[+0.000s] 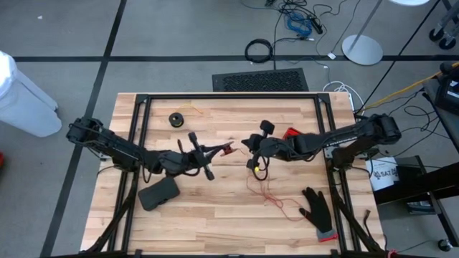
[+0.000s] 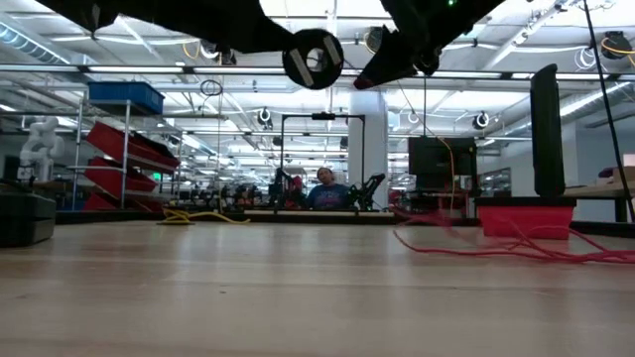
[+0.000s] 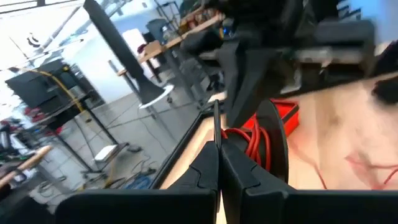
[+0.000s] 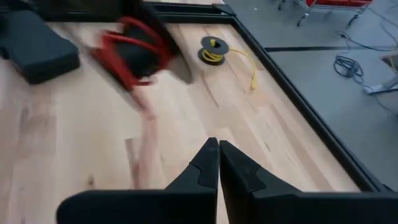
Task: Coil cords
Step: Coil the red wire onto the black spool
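The red cord is partly wound on a small black spool (image 3: pixel 264 140), which hangs in the air over the middle of the table at my left gripper (image 3: pixel 217 149). That gripper is shut on the spool. The cord's loose length (image 1: pixel 269 193) lies in slack loops on the wood. My right gripper (image 4: pixel 217 149) hovers just right of the spool (image 1: pixel 228 148), shut, with nothing showing between its fingertips. The yellow cord (image 1: pixel 188 110) trails from its own black spool (image 4: pixel 211 50), which lies flat at the far left of the table. My left gripper pinches a thin black flange (image 3: pixel 216 121) of the red cord's spool, seen edge-on, between its two fingertips. The fingers reach level from the table's left. The spool (image 2: pixel 313 58) hangs lifted clear of the table, with the red windings (image 3: pixel 249 140) beside the fingers.
A black pad (image 1: pixel 158 192) lies near the left arm and a black glove (image 1: pixel 315 211) at the near right. A red box (image 1: pixel 290 134) sits under the right arm. The black frame rail (image 1: pixel 229 95) runs along the far edge. Bare wood lies between pad and glove.
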`<state>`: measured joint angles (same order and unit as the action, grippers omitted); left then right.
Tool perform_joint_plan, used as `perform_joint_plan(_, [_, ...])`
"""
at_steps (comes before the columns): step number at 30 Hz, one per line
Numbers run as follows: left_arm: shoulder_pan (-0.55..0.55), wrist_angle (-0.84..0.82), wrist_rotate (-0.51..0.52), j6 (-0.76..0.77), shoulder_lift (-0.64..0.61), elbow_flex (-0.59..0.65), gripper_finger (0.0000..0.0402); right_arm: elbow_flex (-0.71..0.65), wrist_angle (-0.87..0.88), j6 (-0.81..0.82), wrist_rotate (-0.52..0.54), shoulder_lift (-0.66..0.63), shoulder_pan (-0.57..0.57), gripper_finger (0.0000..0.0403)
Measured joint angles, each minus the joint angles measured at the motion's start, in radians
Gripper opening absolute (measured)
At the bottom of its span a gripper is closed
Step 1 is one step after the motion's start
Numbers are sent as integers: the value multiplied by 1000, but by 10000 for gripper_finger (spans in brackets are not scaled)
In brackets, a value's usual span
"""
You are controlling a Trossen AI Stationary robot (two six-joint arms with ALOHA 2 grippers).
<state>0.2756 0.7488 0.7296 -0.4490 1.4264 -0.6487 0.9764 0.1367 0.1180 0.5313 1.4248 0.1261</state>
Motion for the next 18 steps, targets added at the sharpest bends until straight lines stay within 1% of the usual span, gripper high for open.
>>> perform_joint_plan(8, [-9, 113, -8, 0, -3, 0, 0, 0, -14, -25, -6, 43, -7, 1])
perform_joint_plan(16, [-36, 88, 3, -5, -4, 0, 0, 0, 18, -9, -4, 46, 13, 1])
perform_joint_plan(18, [-40, 78, 3, -4, -4, 0, 0, 0, 43, -7, 20, 46, 26, 1])
